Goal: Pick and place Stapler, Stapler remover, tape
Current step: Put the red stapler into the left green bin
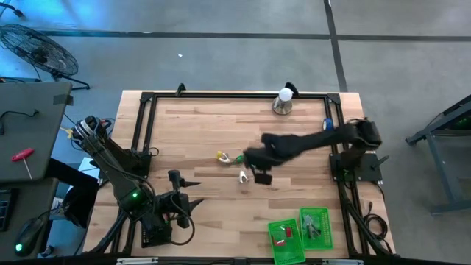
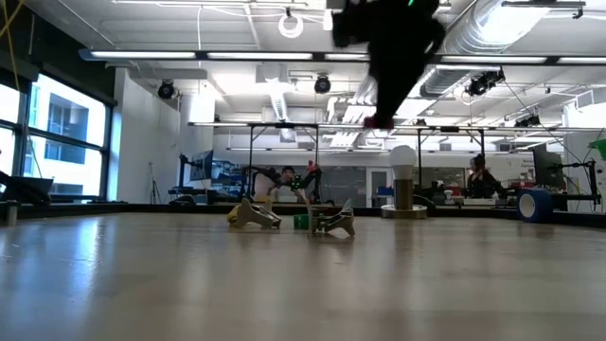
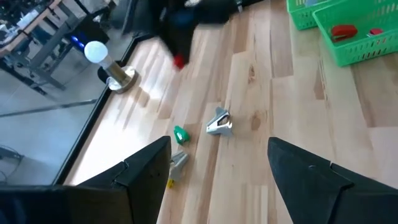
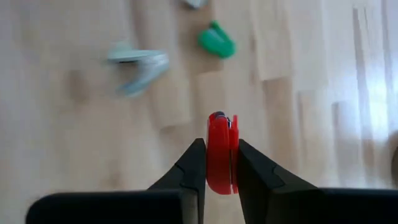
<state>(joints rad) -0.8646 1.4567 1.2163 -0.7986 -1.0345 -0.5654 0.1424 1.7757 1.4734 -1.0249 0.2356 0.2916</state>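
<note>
My right gripper [image 1: 259, 175] hangs over the table's middle, shut on a small red stapler. Below it on the wood lie a silver stapler remover [image 1: 243, 175], a small green piece [image 1: 237, 157] and a second remover with a yellow part [image 1: 221, 156]. In the low view both removers [image 2: 331, 221] [image 2: 254, 216] rest on their spread claws. My left gripper [image 1: 193, 203] waits open near the table's near left corner, its fingers apart in its own wrist view [image 3: 217, 180]. My right gripper pinches the red stapler by its two sides, one finger on each side. The fingers point down from above. The stapler is held between them, its end reaching past the fingertips. The low view shows it [image 2: 379, 121] lifted well clear of the table.
Two green baskets [image 1: 285, 250] [image 1: 316, 217] stand at the near right edge; one holds a red stapler [image 3: 343, 31]. A bulb on a round stand [image 1: 283, 101] and a blue roll [image 1: 327, 124] sit toward the far right. Black frame rails [image 1: 143, 125] line the table's sides.
</note>
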